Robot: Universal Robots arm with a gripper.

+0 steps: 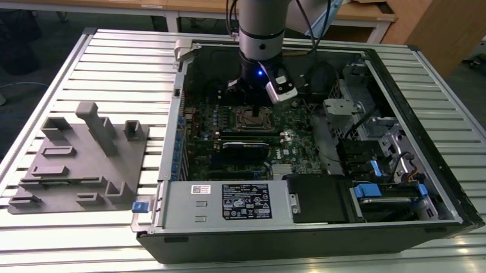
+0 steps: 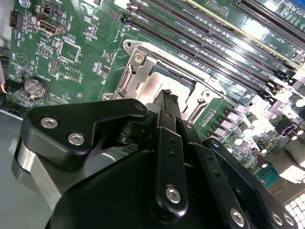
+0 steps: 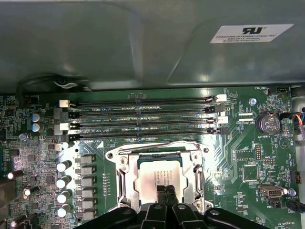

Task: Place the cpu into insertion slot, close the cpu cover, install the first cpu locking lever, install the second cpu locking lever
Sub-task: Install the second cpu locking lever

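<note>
One step looks done: the cpu [image 3: 158, 177] sits in its socket on the motherboard [image 3: 248, 157], the cpu cover [image 3: 125, 179] lying framed around it. Gripper [image 3: 166, 192] fingers pressed together, empty, tips over the chip. Lever state unclear.

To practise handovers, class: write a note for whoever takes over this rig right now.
The gripper: jaws shut, nothing seen between them, tips over the small square silvery-grey cpu; contact unclear.
Cpu: seated in the socket on the green motherboard.
Thin shiny square metal cpu cover: lying down around the cpu.
Done: cpu placed, cover seemingly closed.
Left: both locking levers; whether either is latched cannot be told.
</note>
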